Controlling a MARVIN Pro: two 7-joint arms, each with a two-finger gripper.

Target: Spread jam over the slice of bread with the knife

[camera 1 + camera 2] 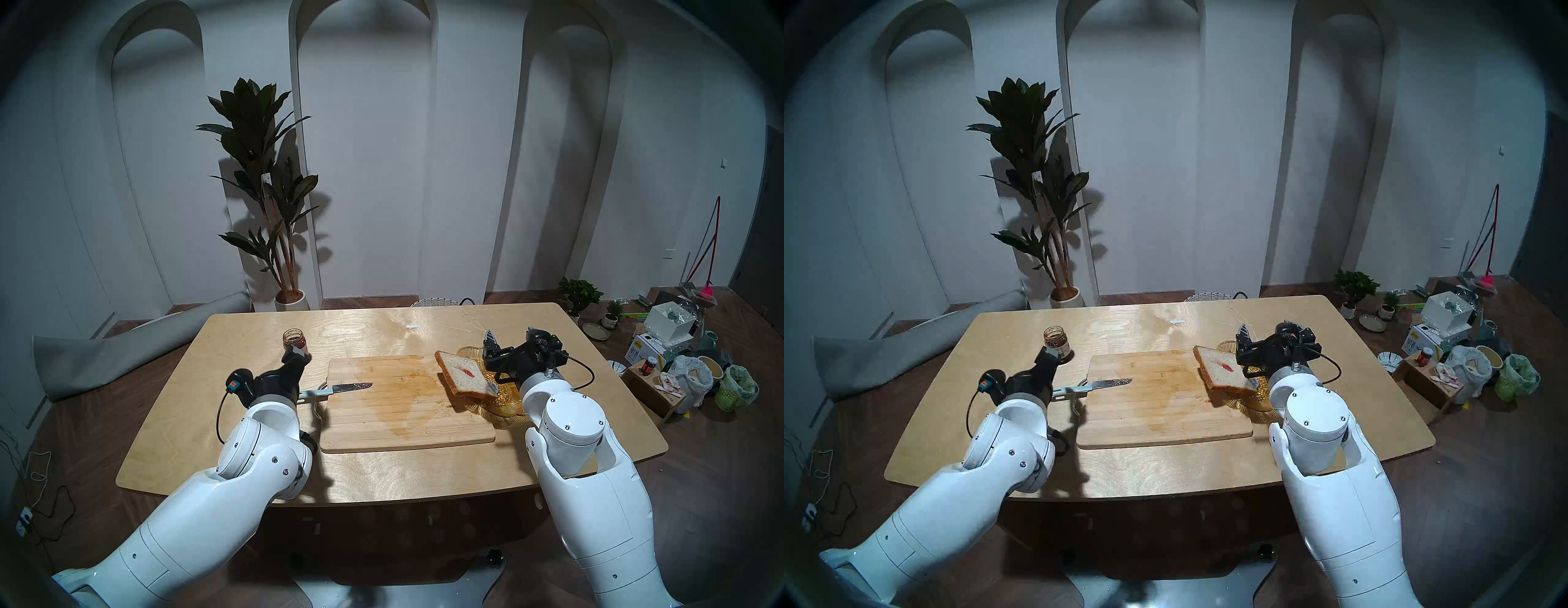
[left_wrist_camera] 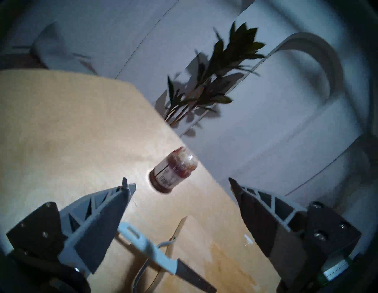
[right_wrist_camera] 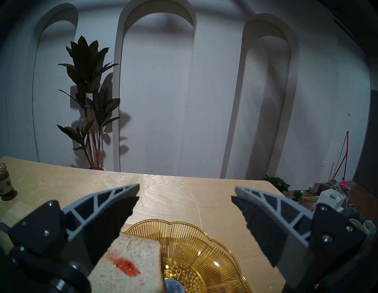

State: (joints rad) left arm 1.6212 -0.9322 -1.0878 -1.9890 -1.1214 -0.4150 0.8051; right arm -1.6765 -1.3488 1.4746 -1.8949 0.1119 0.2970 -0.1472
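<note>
Both grippers released, nothing held.
Left gripper (image 2: 182, 184) gapes above the grey-blue-handled knife (image 1: 339, 388) on the wooden cutting board (image 1: 407, 424); right gripper (image 3: 185, 193) gapes over the jam-smeared white bread slice (image 3: 133, 264).

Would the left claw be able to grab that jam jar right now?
Probably yes. The left claw is open and empty, and the jar stands just ahead of it on bare table, with nothing between them.

Dim bluish light, hard wall shadows, dark fisheye rims, left-wrist view blurred.
</note>
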